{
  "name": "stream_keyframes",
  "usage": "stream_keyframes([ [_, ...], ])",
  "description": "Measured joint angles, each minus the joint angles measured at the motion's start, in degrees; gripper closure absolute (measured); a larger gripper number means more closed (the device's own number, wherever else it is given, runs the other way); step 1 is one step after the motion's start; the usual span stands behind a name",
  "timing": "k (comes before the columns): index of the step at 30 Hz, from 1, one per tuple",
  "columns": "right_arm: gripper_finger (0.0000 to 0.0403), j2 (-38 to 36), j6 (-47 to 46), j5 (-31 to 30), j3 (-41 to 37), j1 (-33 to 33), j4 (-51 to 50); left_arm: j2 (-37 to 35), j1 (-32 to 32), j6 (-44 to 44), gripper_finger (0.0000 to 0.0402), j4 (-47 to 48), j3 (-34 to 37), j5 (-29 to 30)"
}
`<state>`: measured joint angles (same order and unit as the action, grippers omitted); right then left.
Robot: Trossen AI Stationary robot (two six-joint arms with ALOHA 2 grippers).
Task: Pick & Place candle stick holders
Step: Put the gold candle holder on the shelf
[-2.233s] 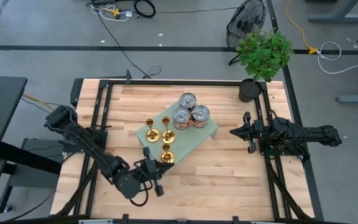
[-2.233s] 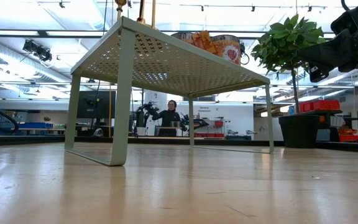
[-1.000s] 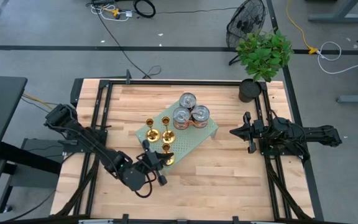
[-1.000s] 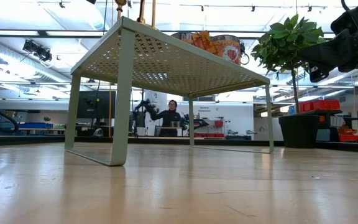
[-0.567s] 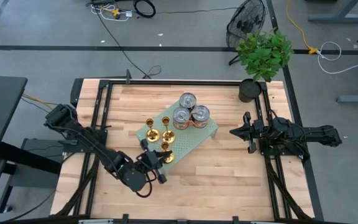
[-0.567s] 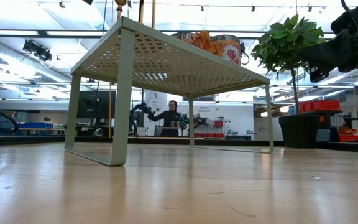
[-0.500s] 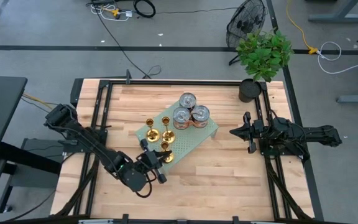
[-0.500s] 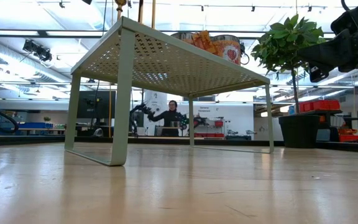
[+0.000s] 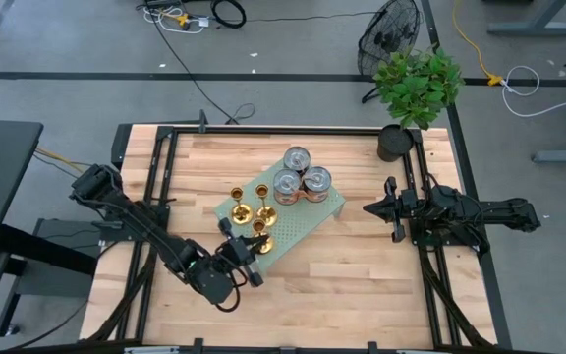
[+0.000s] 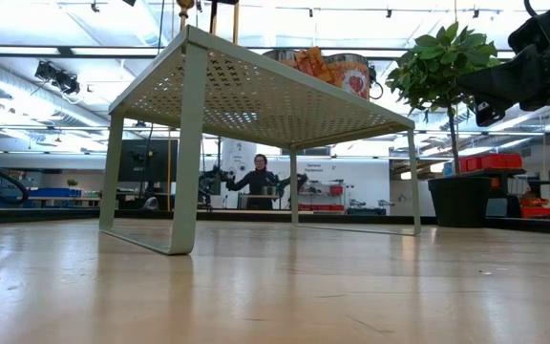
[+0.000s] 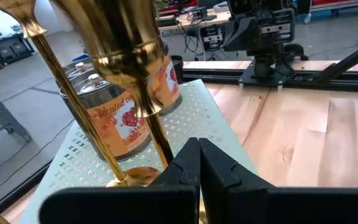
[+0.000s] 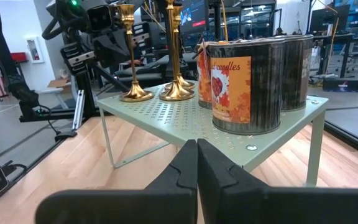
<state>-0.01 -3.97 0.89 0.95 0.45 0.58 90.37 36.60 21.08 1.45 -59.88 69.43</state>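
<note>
Three gold candle stick holders stand by their round bases on a pale green perforated stand [image 9: 308, 221]: two at its left part [image 9: 236, 204] [image 9: 262, 204] and one at its near corner [image 9: 261, 239]. My left gripper [image 9: 248, 254] is shut and sits level at that near corner. In the left wrist view its fingertips [image 11: 197, 148] lie right beside the lower stem [image 11: 159, 134] of the near holder, whose cup [image 11: 126, 50] looms close. My right gripper [image 9: 369, 208] waits shut and level at the table's right side. My left gripper has its shut fingers [image 11: 182, 163] level beside the near holder's stem, just above its base [image 11: 132, 176]. The finger stands in front of the stem there, so I cannot tell whether it touches. The holder stands on the stand.
Three labelled tin cans [image 9: 299, 177] stand close together on the stand's far right part. A potted plant [image 9: 416, 84] sits at the table's far right corner. Bare wood lies near and left of the stand. A person shows far behind in the low view.
My left gripper has stayed at the stand's near corner and has rolled a little at the wrist. The near holder has moved a little toward the other two, which stand where they were.
</note>
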Motion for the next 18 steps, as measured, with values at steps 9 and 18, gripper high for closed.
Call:
stream_keyframes([
  [9, 0.0400, 0.00, -0.01, 0.00, -0.01, 0.01, 0.02, 0.00, -0.10, -2.16, 0.0402, 2.30, 0.00, 2.64],
  [18, 0.0400, 0.00, -0.02, 0.00, -0.02, 0.00, 0.00, 0.00, -0.44, -2.43, 0.0402, 4.77, 0.00, 3.63],
])
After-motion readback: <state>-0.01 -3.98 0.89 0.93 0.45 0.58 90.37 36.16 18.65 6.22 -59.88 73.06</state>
